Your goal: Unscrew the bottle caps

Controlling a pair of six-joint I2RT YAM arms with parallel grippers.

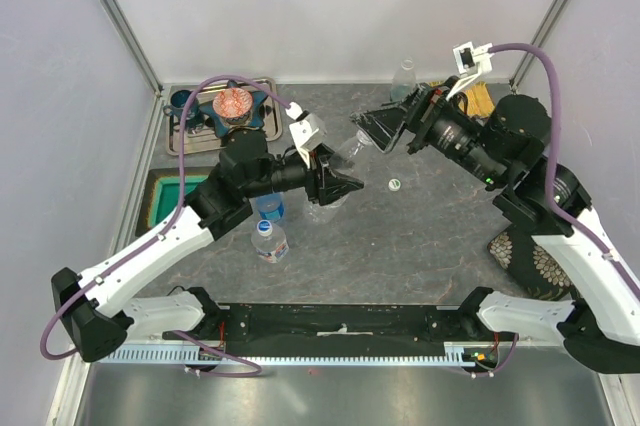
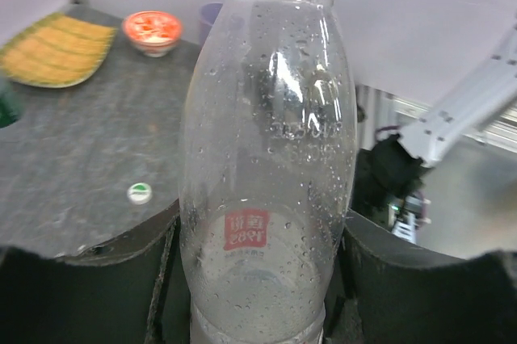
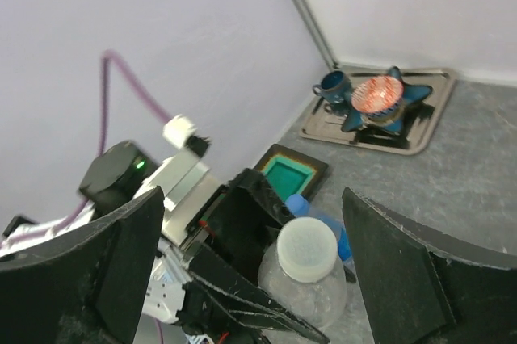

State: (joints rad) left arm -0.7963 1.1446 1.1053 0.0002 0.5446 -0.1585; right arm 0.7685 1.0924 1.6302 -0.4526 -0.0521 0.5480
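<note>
My left gripper is shut on the plain clear bottle, holding it tilted off the table with its white cap towards my right gripper. The right gripper is open, with its fingers either side of the cap and not touching it. The blue-tinted bottle and the clear bottle with a blue-white label stand below the left gripper. The greenish bottle stands at the back. A loose green-white cap lies on the table.
A metal tray with a blue star dish, a red bowl and a small cup sits back left. A green dish lies at the left edge. A yellow mat is back right, and a dark patterned item is at the right.
</note>
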